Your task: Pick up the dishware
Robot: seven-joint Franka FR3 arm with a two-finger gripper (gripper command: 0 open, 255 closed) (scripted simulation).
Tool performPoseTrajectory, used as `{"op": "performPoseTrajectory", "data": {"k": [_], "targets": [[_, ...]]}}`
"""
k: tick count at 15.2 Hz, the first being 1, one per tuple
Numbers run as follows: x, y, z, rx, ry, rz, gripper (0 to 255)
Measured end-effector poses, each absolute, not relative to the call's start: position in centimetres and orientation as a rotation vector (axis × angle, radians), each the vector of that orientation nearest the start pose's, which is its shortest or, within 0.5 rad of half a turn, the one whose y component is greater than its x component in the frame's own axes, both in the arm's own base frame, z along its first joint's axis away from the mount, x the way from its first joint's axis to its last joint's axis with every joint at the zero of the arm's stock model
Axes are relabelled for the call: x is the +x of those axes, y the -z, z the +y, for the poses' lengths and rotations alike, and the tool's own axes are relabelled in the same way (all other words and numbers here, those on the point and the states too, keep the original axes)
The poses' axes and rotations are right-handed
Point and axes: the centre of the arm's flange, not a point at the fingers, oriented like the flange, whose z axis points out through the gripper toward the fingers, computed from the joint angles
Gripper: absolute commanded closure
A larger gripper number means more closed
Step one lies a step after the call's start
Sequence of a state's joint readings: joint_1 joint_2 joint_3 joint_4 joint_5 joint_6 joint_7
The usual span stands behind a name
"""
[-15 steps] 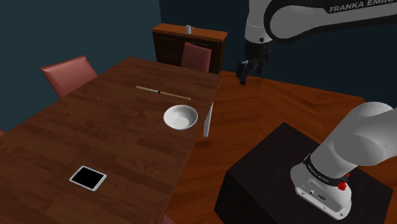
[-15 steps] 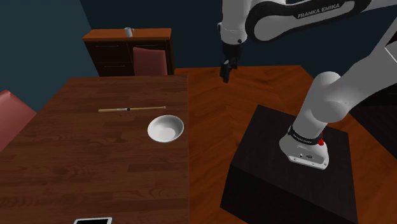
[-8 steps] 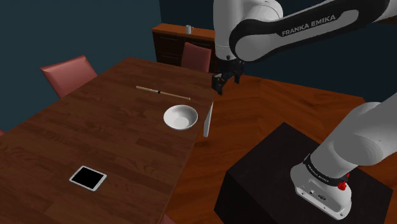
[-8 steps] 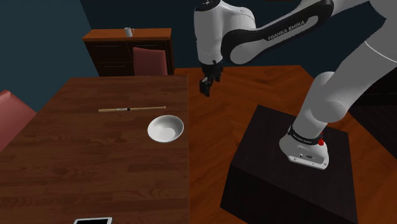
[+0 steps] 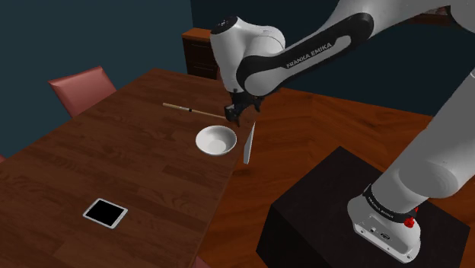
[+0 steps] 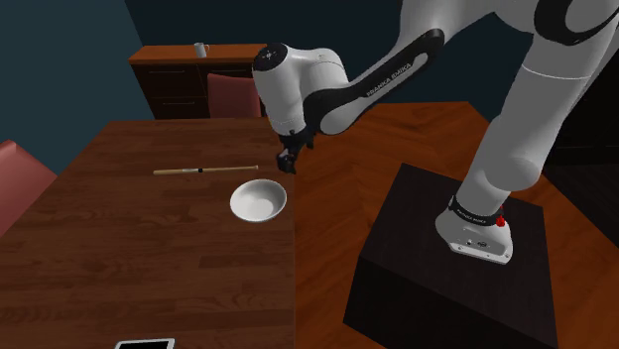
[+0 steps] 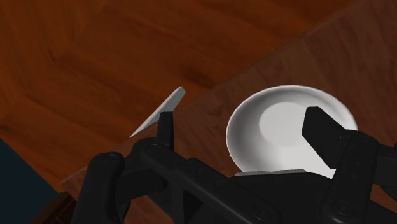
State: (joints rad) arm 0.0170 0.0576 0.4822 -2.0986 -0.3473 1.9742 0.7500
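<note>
A white bowl (image 5: 215, 140) (image 6: 258, 200) sits upright on the dark wooden table (image 5: 114, 152), near the edge that faces the stand. My black gripper (image 5: 232, 116) (image 6: 286, 162) hangs just above the bowl's far rim, a little toward the table edge. In the wrist view the gripper (image 7: 240, 121) is open. Its two fingers (image 7: 167, 124) stand wide apart, and the bowl (image 7: 286, 127) lies below them, nearer one finger and untouched.
A thin white flat piece (image 5: 248, 142) (image 7: 159, 114) stands on edge at the table's side beside the bowl. A wooden stick (image 5: 195, 111) lies beyond the bowl, a tablet (image 5: 105, 212) lies nearer. Red chairs (image 5: 82, 85), a sideboard (image 6: 198, 74) and the black stand (image 5: 335, 205) surround the table.
The arm has swung toward the shoulder view's left and come down, carrying the gripper from over the floor to just above the bowl. The bowl has not moved.
</note>
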Motion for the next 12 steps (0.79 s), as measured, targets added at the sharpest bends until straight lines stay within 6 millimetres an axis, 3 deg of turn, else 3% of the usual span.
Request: {"op": "performPoseTrajectory", "data": {"k": [7,12], "targets": [[53.5,-32.3,29.7,-3.527,0.045,0.2,0],[57.4,-27.9,32.9,-3.571,0.046,0.241,0]]}}
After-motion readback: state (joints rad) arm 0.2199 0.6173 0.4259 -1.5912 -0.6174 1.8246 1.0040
